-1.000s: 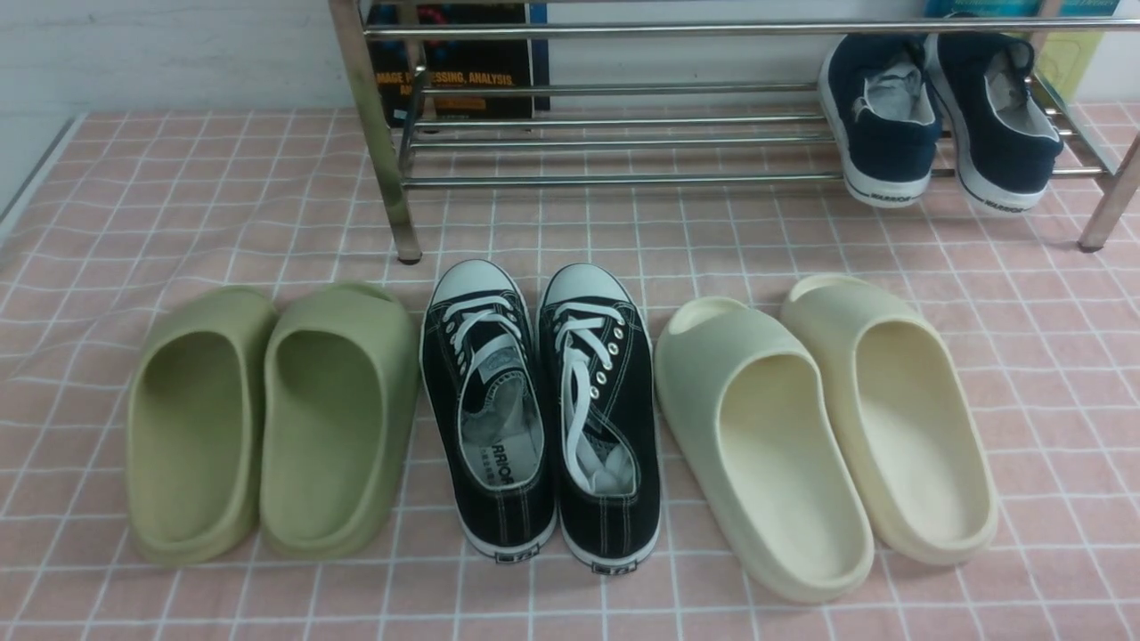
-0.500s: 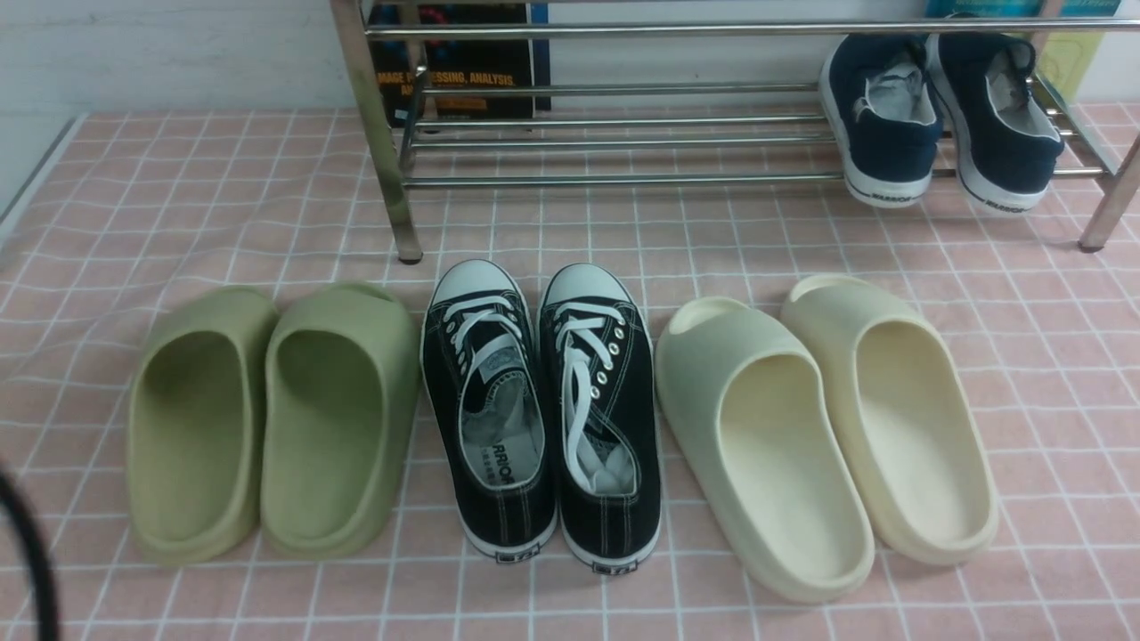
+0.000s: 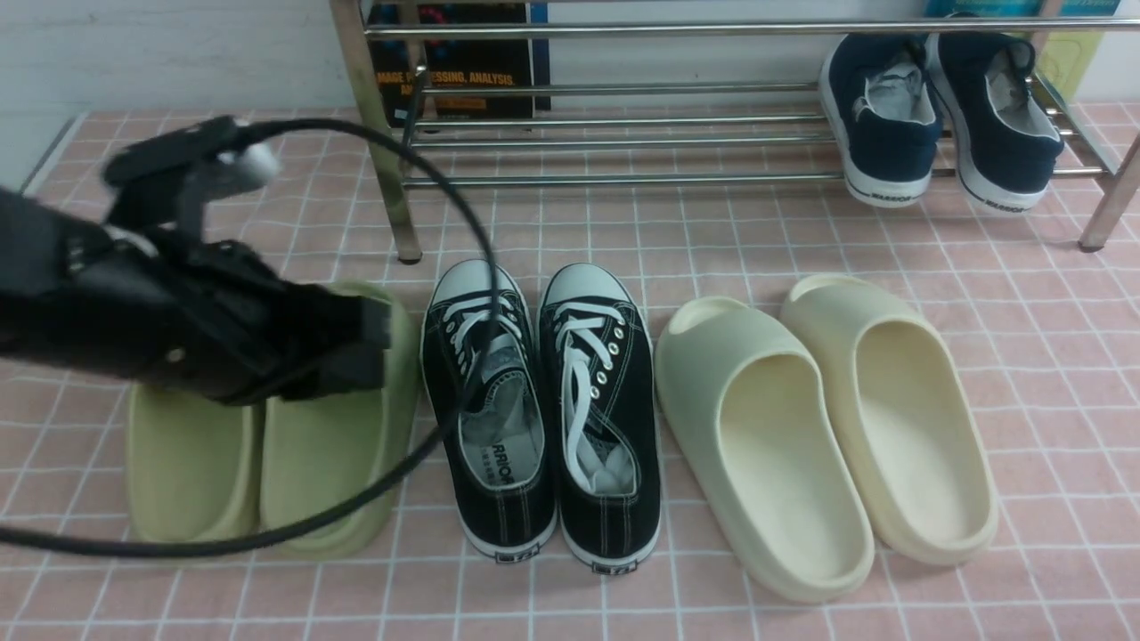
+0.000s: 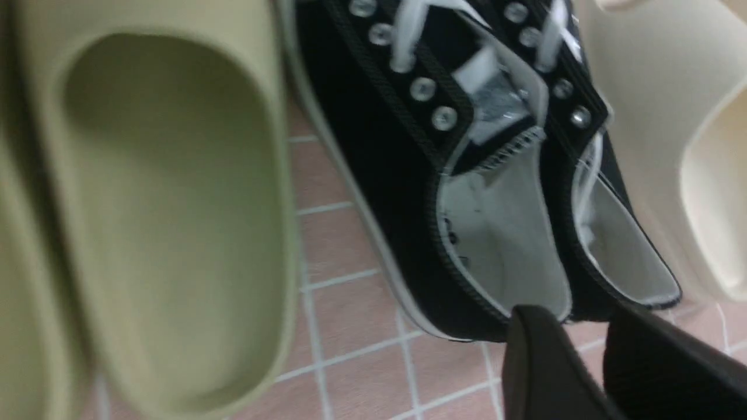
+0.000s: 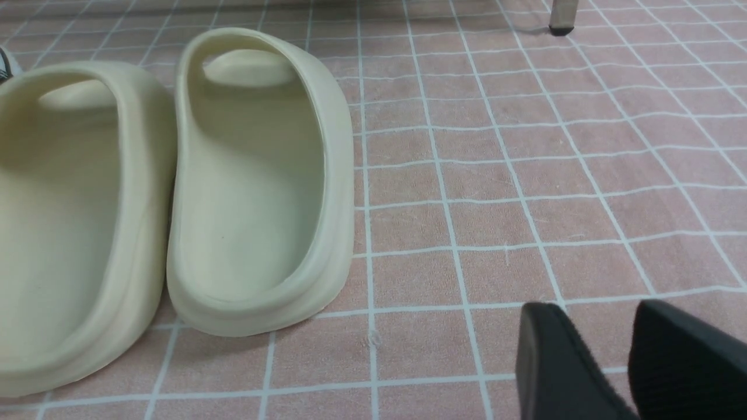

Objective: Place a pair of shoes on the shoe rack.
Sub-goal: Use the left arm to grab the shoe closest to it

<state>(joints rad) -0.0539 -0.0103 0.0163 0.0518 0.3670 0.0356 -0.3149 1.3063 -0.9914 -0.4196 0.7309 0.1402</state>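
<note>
You're looking at a staged bench in a robotics lab. A pink checked cloth (image 3: 712,231) covers the surface. A steel shoe rack (image 3: 623,179) stands along the top of the frame against a bare white wall (image 3: 178,44). An image-processing textbook (image 3: 463,62) leans behind it at upper middle, and a cabled robot arm (image 3: 134,329) fills the left.

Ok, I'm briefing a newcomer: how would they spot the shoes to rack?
Before the steel rack, three pairs stand in a row on the pink cloth. The sneakers are the middle pair, between green slides and cream slides. Only they are black with white laces and toe caps.
</note>
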